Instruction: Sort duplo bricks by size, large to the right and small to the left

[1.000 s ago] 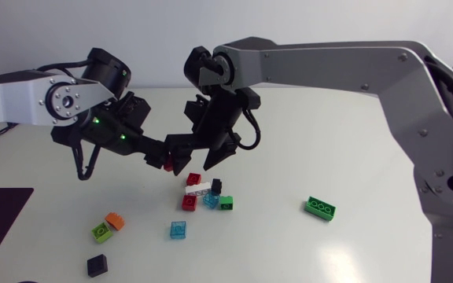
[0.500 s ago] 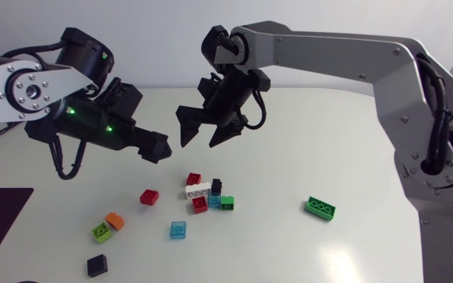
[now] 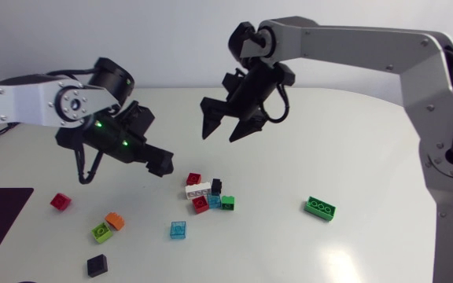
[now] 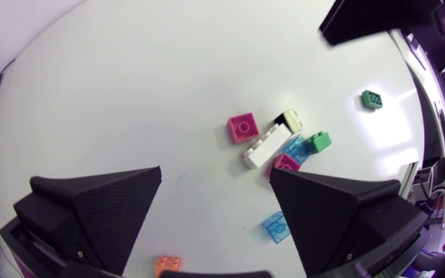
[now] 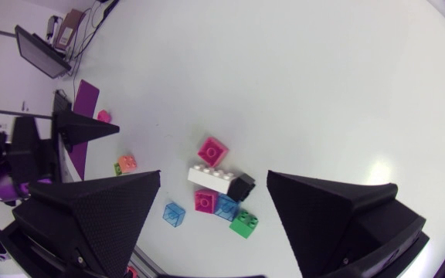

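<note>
Bricks were scattered across the white table (image 3: 352, 141), none of them in either gripper. Far left, a lone red brick (image 3: 60, 201) sat well apart from everything else. Further in, a black brick (image 3: 97, 265) lay near the front edge. A bit behind it, a lime brick (image 3: 101, 232) was touching an orange brick (image 3: 115, 221).

The left gripper (image 3: 160, 163) hung over the table just left of the middle pile. Its own wrist view showed the fingers (image 4: 99, 208) spread wide with nothing held between them.

Next was a clear blue brick (image 3: 178, 229) on its own, just in front of the pile. The pile had a red square brick (image 3: 193, 179), a long white brick (image 3: 198, 190), a small black brick (image 3: 216, 186), a second red brick (image 3: 200, 204), a pale blue brick (image 3: 213, 201) and a small green brick (image 3: 227, 203), all bunched up close.

The right gripper (image 3: 220, 135) hovered up high behind the pile, its fingers wide apart too.

Way off right, a big green brick (image 3: 321, 208) lay alone.
</note>
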